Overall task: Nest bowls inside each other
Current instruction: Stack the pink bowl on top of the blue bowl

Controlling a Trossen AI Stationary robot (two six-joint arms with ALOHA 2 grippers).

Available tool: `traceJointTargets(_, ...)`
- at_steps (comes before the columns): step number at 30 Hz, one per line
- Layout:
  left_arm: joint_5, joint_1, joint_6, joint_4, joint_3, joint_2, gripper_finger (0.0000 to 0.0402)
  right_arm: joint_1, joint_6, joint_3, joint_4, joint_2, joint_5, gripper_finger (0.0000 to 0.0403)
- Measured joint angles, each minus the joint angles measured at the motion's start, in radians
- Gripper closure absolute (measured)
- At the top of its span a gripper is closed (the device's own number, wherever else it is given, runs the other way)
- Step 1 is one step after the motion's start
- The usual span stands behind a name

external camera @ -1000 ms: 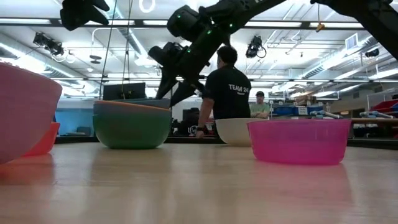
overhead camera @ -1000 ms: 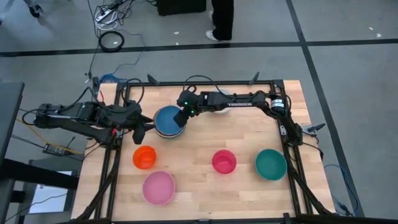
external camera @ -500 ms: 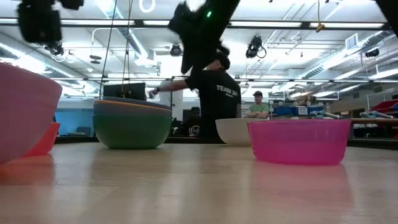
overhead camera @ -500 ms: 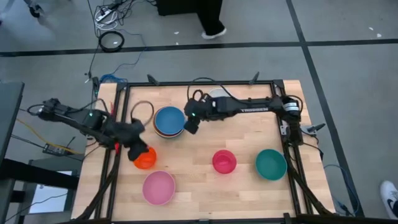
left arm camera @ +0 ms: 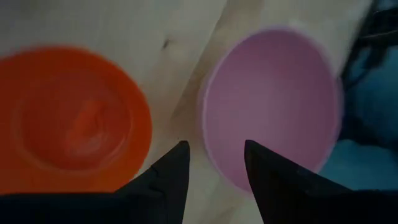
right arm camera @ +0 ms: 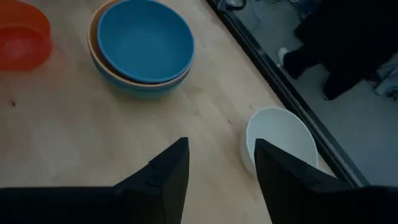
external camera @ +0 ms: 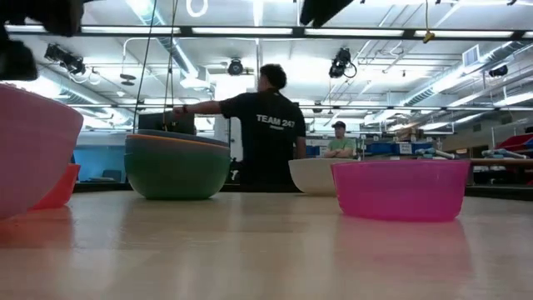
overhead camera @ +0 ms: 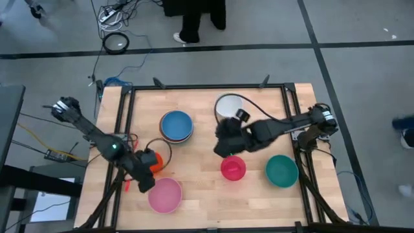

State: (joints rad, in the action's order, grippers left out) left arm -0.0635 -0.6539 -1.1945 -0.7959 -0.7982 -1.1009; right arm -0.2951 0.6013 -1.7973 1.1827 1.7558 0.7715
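A stack of bowls with a blue one on top [overhead camera: 176, 126] stands far left of centre; in the low view its outer bowl is sage green [external camera: 176, 167]. A white bowl [overhead camera: 228, 105] sits at the far edge. The small orange-red bowl [overhead camera: 153, 162] and the pink bowl [overhead camera: 165, 195] are at the near left, the magenta-red bowl [overhead camera: 233, 168] and the teal bowl [overhead camera: 282, 170] at the near right. My left gripper [left arm camera: 214, 152] hangs open, pointing down over the gap between the orange-red bowl [left arm camera: 74, 124] and the pink bowl [left arm camera: 270, 118]. My right gripper [right arm camera: 219, 149] is open in the air, just beyond the magenta-red bowl.
A black frame [overhead camera: 207, 86] runs round the wooden table top. Bare wood lies in the middle [overhead camera: 207, 194] and along the near edge. Beyond the far edge a person in a dark shirt [external camera: 266, 133] stands with one arm stretched out; another person sits farther back.
My left gripper has swung from beside the stack toward the table's near edge, sunk and tipped downward over the orange-red and pink bowls. My right gripper has left the stack, risen and moved toward the right and near side, turning as it went. No bowl has moved.
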Motion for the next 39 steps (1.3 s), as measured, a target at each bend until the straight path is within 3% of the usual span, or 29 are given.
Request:
traceJointTargets(9,0.027,-0.076,-0.195,0.058,-0.024,-0.166,0.0239,-0.114,0.208,0.0,0.117,-0.006,0.055,0.0234)
traceJointTargets(26,0.031,-0.081,-0.196,0.039,-0.046,-0.315,0.0241,-0.124,0.246,0.0,0.106,-0.006,0.052,0.0234)
traceJointTargets(30,0.036,-0.08,-0.179,0.057,-0.046,-0.319,0.0278,-0.124,0.244,0.0,0.106,-0.005,0.052,0.0234)
traceJointTargets(36,0.043,-0.08,-0.129,0.109,-0.046,-0.319,0.0385,-0.124,0.244,0.0,0.105,-0.005,0.053,0.0234)
traceJointTargets(39,0.026,-0.08,-0.111,0.121,-0.051,-0.319,0.0389,-0.124,0.243,0.0,0.105,-0.005,0.053,0.0234)
